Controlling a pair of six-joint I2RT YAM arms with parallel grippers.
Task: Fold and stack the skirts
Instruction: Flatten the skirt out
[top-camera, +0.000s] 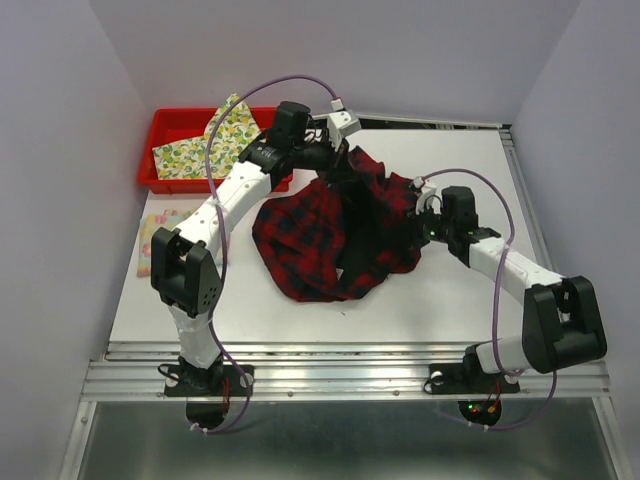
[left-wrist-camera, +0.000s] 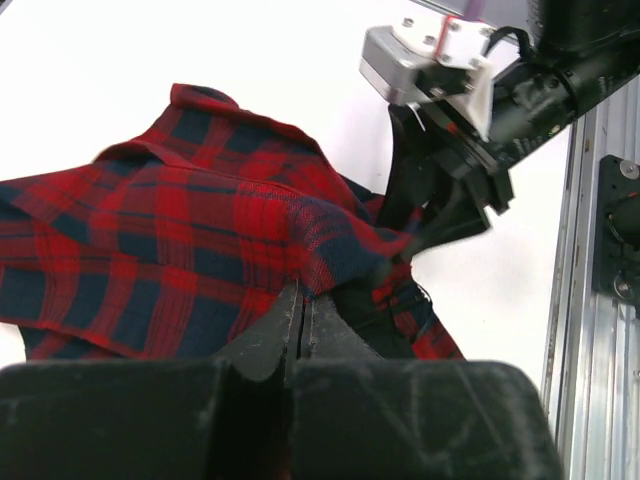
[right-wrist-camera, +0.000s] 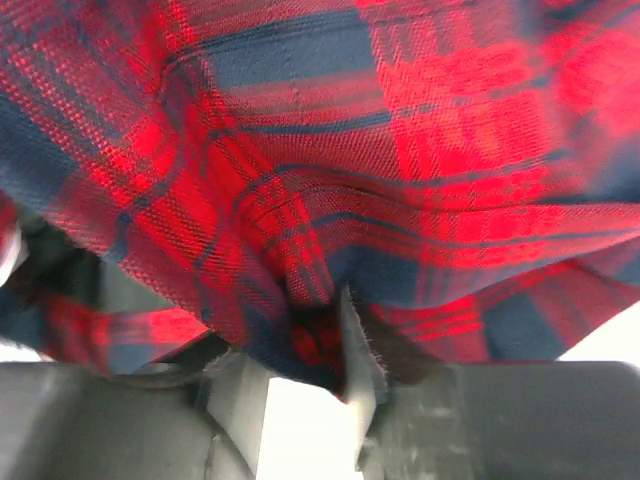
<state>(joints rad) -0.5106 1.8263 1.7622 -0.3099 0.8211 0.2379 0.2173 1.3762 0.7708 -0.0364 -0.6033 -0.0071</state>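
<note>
The red-and-black plaid skirt (top-camera: 310, 225) lies crumpled mid-table, its far edge lifted. My left gripper (top-camera: 337, 163) is shut on that raised edge; in the left wrist view the closed jaws (left-wrist-camera: 303, 295) pinch a fold of plaid (left-wrist-camera: 180, 230). My right gripper (top-camera: 421, 228) is at the skirt's right side; its jaws (right-wrist-camera: 290, 335) stand apart with bunched plaid (right-wrist-camera: 330, 150) hanging between them and white table showing in the gap. The lemon-print skirt (top-camera: 215, 140) lies in the red bin. The floral skirt (top-camera: 158, 238) lies at the table's left edge.
The red bin (top-camera: 172, 124) stands at the back left corner. Grey walls close in the table on the left, back and right. A metal rail (left-wrist-camera: 600, 250) runs along the table's edge. The right arm's wrist (left-wrist-camera: 450, 90) hangs close beside the left gripper.
</note>
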